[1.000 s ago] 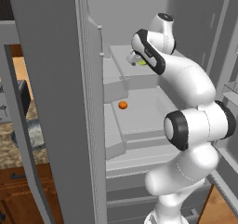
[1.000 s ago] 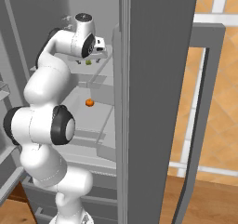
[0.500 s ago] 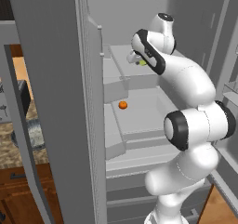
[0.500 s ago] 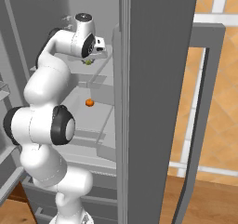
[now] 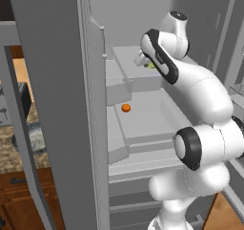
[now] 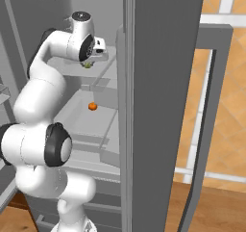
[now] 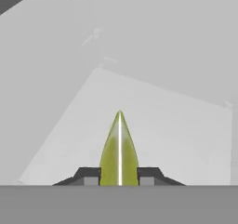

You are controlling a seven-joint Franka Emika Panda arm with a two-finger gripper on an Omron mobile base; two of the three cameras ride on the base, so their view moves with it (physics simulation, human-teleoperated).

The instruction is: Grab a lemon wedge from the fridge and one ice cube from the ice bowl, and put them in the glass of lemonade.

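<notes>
Inside the open fridge (image 5: pixel 57 81), on its upper shelf (image 7: pixel 186 125), the claw (image 7: pixel 119 179) had clamped onto the lemon wedge (image 7: pixel 119 148). Carrying it out, the ice cube and the drop into the glass remained.

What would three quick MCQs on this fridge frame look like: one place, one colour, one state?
1. Where does the small orange fruit sit?
A. on the shelf below the one the pincer works at
B. in a lower drawer
C. on the top shelf beside the wedge

2. What colour is the lemon wedge?
A. bright red
B. yellow-green
C. white

3. What is the pincer doing?
A. standing wide open
B. shut on the lemon wedge
C. shut on the orange fruit

Key:
1 A: both base views show the fruit a shelf lower inside the fridge.
2 B: the hand view shows a yellow-green wedge with a pale ridge.
3 B: the hand view shows both dark tips pressed against the wedge's sides.
</notes>
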